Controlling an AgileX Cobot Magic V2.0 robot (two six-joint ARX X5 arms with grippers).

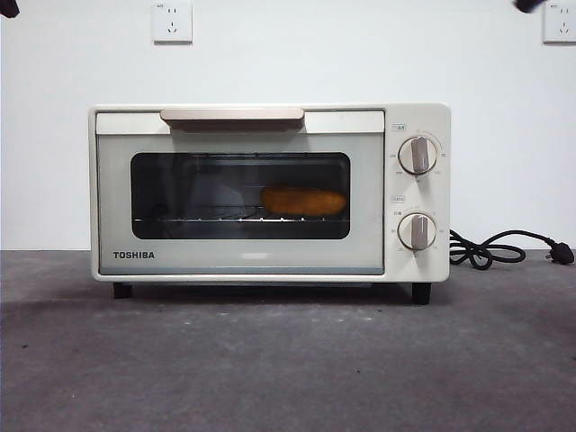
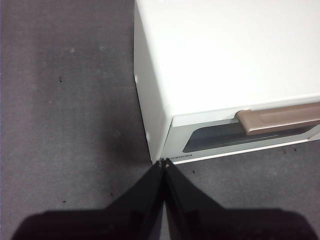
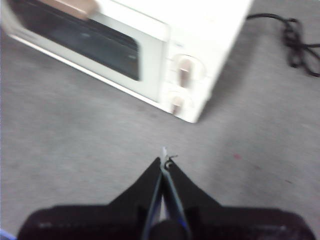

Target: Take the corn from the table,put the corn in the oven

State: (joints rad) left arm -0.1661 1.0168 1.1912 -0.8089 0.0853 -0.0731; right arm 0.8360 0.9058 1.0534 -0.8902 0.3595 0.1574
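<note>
Inside, on the wire rack behind the closed dark glass door of the cream-white boxy oven (image 1: 270, 193), lies the yellow-orange oblong corn (image 1: 303, 201), right of centre, seen from the front. The oven stands on the dark grey matte table (image 1: 288, 360), a black power cord (image 1: 490, 249) coiled at its right.

From the left wrist, the left gripper (image 2: 163, 162) hangs pressed closed and empty above the table, near the oven's (image 2: 225, 65) front corner.

From the right wrist, blurred, the right gripper (image 3: 164, 162) is likewise closed, holding nothing, above bare table before the oven's (image 3: 190, 40) knob end.

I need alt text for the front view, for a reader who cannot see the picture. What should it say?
A cream-white toaster oven stands on a dark grey table with its door shut, and a corn cob lies on the rack behind the dark glass window. A black power cord lies beside the oven, and two wall sockets are on the white wall behind.
</note>
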